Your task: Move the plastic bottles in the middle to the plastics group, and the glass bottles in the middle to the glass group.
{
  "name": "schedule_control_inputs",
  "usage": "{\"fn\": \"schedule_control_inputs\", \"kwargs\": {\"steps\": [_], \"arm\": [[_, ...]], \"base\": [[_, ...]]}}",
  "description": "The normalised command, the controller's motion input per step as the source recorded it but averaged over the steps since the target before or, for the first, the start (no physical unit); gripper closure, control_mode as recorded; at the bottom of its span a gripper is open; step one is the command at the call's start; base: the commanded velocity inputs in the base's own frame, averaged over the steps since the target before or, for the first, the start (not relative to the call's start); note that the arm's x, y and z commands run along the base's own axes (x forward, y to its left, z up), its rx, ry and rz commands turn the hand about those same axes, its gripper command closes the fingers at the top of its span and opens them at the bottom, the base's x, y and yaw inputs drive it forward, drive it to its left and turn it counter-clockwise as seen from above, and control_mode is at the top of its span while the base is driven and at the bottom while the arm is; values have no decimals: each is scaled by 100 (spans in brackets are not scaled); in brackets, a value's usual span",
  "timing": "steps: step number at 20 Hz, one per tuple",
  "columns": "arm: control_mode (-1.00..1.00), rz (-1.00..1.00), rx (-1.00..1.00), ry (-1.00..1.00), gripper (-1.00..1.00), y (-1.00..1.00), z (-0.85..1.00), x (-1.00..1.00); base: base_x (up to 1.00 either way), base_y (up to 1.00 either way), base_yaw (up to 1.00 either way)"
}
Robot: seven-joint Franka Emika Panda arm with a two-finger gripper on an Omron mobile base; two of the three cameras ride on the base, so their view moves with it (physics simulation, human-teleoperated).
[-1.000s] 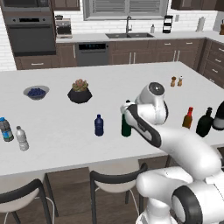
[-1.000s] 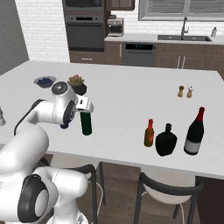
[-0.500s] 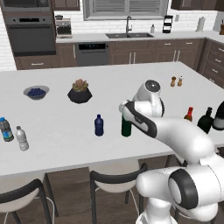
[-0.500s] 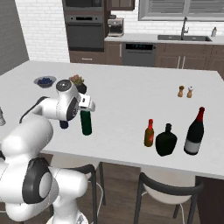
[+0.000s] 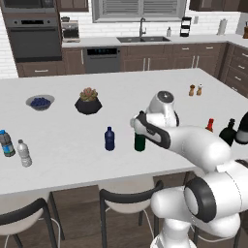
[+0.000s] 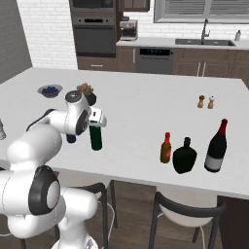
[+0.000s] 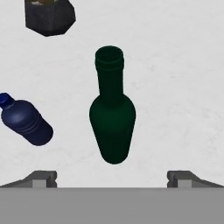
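White kitchen island tabletop (image 5: pixel 63 121), stools along its near edge, ovens and sink beyond: you are looking at a sorting job with the following items, near to far.

Item 1, end effector (image 7: pixel 112 177): it is hovering on the near side of the green bottle, fingertips (image 7: pixel 41 178) standing wide apart and gripping nothing.

Item 2, green bottle (image 7: pixel 112 118): it is standing upright mid-tabletop, centred between the open jaws in the hand view, not touched. In the right base view the green bottle (image 6: pixel 96 137) is sitting just below the hand.

Item 3, dark blue bottle (image 5: pixel 110 138): it is standing just beside the green one, towards the plastics side, apart from it.

Item 4, plastics group (image 5: pixel 14 148): two clear water bottles are waiting near the far left end.

Item 5, amber bottle (image 6: pixel 166 148): it is standing close against the squat black bottle (image 6: pixel 184 155), with a tall dark red-capped bottle (image 6: pixel 216 147) next along, at the right end.

Item 6, farther back: a dark plant pot (image 5: pixel 88 101), a bowl of blueberries (image 5: pixel 40 102), and salt and pepper shakers (image 5: pixel 195 89).

Step in hand, as you may judge it: approaching the green bottle for pickup. Next you are needing a move down and forward to bring the jaws around the bottle, a closing of the jaws, then a lift and carry to the glass group.
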Motion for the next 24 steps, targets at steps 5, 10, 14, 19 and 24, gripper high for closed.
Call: {"fn": "schedule_control_inputs", "kwargs": {"steps": [5,10,14,19,24], "arm": [[-100,0,0,0,-100,18,-8,10],[-100,0,0,0,-100,6,-8,15],[-100,0,0,0,-100,-5,-8,9],[-100,0,0,0,-100,-9,-7,9],[-100,0,0,0,-100,-1,-4,12]], "base": [[0,0,0],[0,0,0],[0,0,0],[0,0,0],[0,0,0]]}}
